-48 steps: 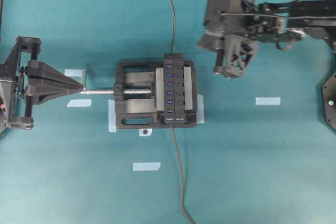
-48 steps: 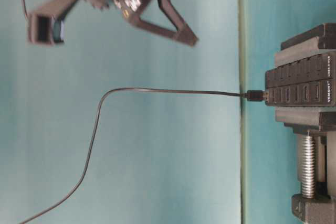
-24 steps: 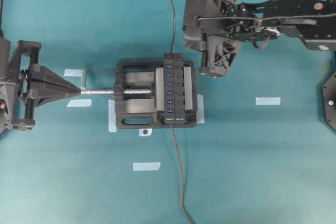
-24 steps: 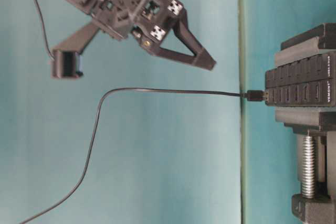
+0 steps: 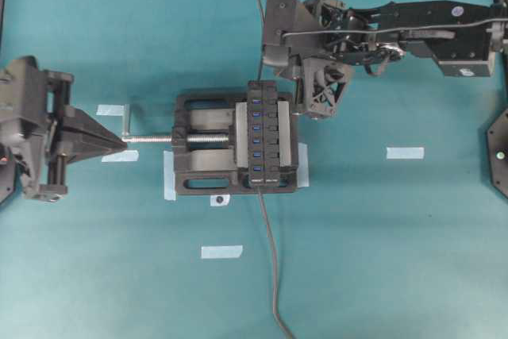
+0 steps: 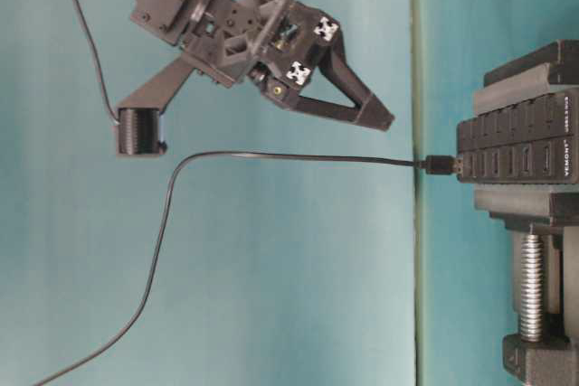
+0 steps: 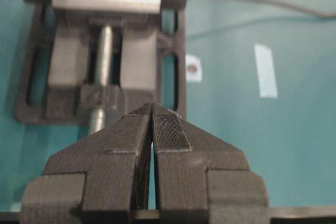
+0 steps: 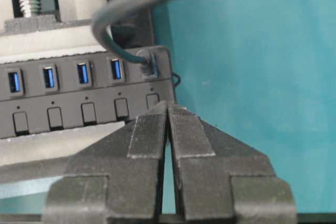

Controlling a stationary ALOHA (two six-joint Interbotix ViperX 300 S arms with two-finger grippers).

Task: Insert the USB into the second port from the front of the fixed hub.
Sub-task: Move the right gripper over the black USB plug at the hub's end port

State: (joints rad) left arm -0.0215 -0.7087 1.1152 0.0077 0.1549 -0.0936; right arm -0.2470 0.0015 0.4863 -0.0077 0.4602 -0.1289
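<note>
The fixed hub [image 5: 263, 136] is a black bar with blue ports, clamped in a vise. A small dark plug [image 8: 147, 62] on a thin dark cable [image 5: 261, 29] stands at the far end of the port row. It looks like the USB, but I cannot tell it surely from the hub's own cable. A second dark cable [image 5: 270, 252] leaves the hub's front end. My right gripper [image 5: 315, 114] hovers just right of the hub's far end. It is shut and empty, its tips [image 8: 167, 106] beside the last button. My left gripper [image 5: 121, 144] is shut and empty at the vise screw's tip.
The black vise [image 5: 202, 140] has a silver screw [image 5: 151, 139] that sticks out to the left. The far cable rises into the air beside my right gripper [image 6: 384, 120]. Pale tape strips [image 5: 405, 152] lie on the teal table, one [image 5: 221, 252] in front of the vise.
My right gripper has moved left and down toward the hub's far end. The left arm has shifted slightly, with its tips still near the screw. Both grippers stayed shut.
</note>
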